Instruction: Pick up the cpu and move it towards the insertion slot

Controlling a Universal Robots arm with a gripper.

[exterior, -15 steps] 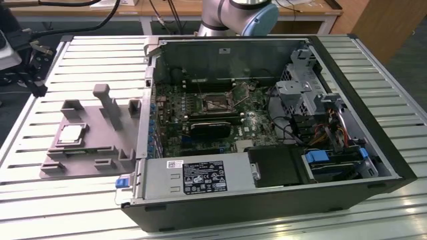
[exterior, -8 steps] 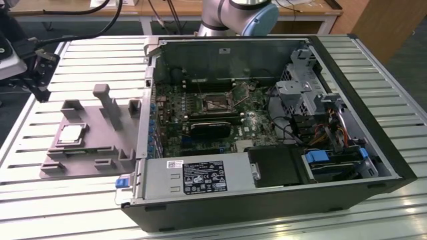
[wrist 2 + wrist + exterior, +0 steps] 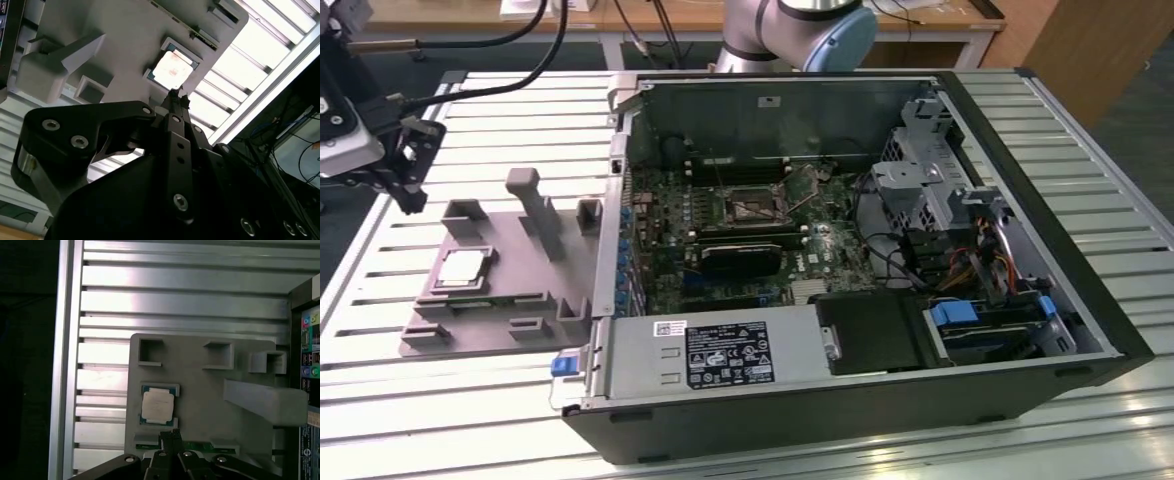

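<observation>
**While cpu lies in fixture pocket, claw hangs clenched and empty beside it**

Cpu [image 3: 464,268] [image 3: 172,70] [image 3: 158,405] sits flat, silver top up, in a square pocket of the gray plastic fixture [image 3: 500,318] [image 3: 215,410], not touched by anything. Fixture rests on the slatted metal counter [image 3: 454,420], just beside the open computer case [image 3: 1067,260] on the exterior view's left. Insertion slot [image 3: 750,203] is on the motherboard inside the case, well apart from the cpu, with the gray power supply box [image 3: 707,355] along the case's near edge.

Claw [image 3: 411,195] [image 3: 173,95] [image 3: 170,434] is raised off the counter at the exterior view's left, tips pointing down, near the fixture's far corner. In both wrist views the fingertips meet with nothing between them, aimed just short of the cpu. Arm base [image 3: 801,30] stands behind the case.
</observation>
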